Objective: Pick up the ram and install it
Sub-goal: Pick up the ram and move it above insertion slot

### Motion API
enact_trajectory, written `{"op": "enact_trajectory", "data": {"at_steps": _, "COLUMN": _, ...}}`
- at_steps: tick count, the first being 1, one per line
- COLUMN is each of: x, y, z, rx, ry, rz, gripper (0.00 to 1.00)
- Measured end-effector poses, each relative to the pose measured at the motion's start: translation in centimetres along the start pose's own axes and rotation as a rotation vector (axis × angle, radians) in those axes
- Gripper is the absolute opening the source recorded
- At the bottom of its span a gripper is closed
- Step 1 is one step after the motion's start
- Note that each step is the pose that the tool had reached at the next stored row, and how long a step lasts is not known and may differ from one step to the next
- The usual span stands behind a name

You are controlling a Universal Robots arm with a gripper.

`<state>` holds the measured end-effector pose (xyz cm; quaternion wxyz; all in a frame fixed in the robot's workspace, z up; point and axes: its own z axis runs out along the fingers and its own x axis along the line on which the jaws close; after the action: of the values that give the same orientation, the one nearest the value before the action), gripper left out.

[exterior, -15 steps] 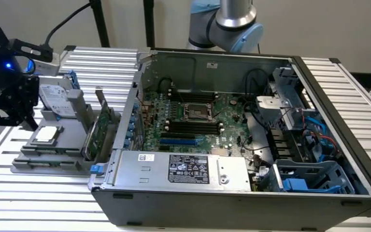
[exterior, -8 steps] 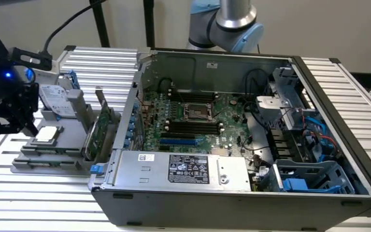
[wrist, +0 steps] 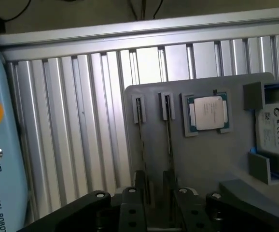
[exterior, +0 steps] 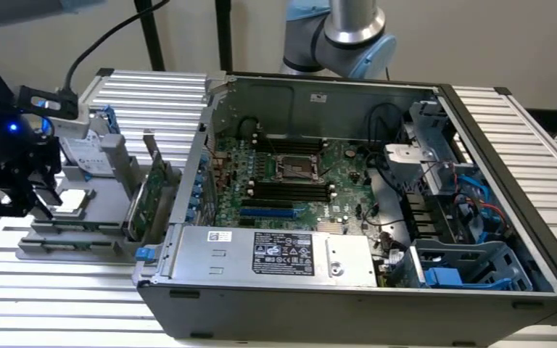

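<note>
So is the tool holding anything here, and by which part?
No, nothing. The tool hangs low over two thin green ram sticks seated edge-on in the grey plastic holder; neither is lifted.

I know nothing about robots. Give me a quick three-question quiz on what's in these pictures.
1. True or false: the computer case lies open, its insides showing.
2. Which part lies beside the two memory sticks on the grey holder? A: a processor chip. B: a fan. C: a battery.
3. Which is the gripper nearer to: the holder or the case?
Key: 1 true; 2 A; 3 the holder.
</note>
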<state>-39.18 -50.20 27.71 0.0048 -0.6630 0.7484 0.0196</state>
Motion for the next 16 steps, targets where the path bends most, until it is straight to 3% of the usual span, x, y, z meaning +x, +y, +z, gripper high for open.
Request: {"op": "enact_trajectory", "data": {"at_steps": 16, "x": 0.5, "y": -0.19, "z": 2.91, "rx": -0.0016, "ry": -0.0001, "rz": -0.033, "gripper": 1.00}}
